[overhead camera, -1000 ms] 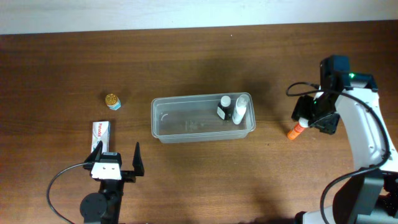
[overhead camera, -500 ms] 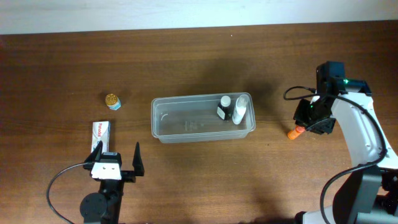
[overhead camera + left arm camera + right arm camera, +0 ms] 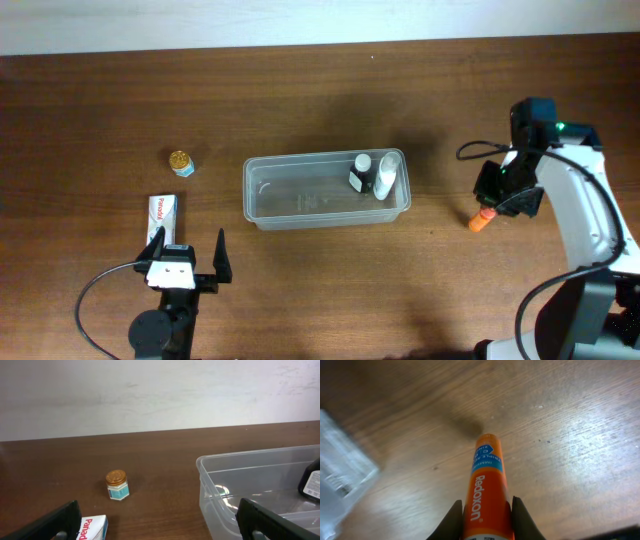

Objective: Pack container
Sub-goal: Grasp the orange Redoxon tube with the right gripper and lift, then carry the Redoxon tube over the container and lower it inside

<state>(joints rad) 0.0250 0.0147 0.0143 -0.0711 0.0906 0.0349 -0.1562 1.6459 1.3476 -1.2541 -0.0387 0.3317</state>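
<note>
At the left of the overhead frame, a small gold-lidded jar (image 3: 181, 161) is seen standing on the tabletop (image 3: 320, 290), and a white Panadol box (image 3: 161, 212) lies just below it. At lower left, the left jaws are held wide apart, gripping nothing. The container (image 3: 300, 196) sits at centre frame, with a dark bottle (image 3: 358, 180) and a white bottle (image 3: 388, 175) lodged in its right end. At the right, an orange Redoxon tube (image 3: 481, 219) is clamped between the right jaws, well apart from the container.
</note>
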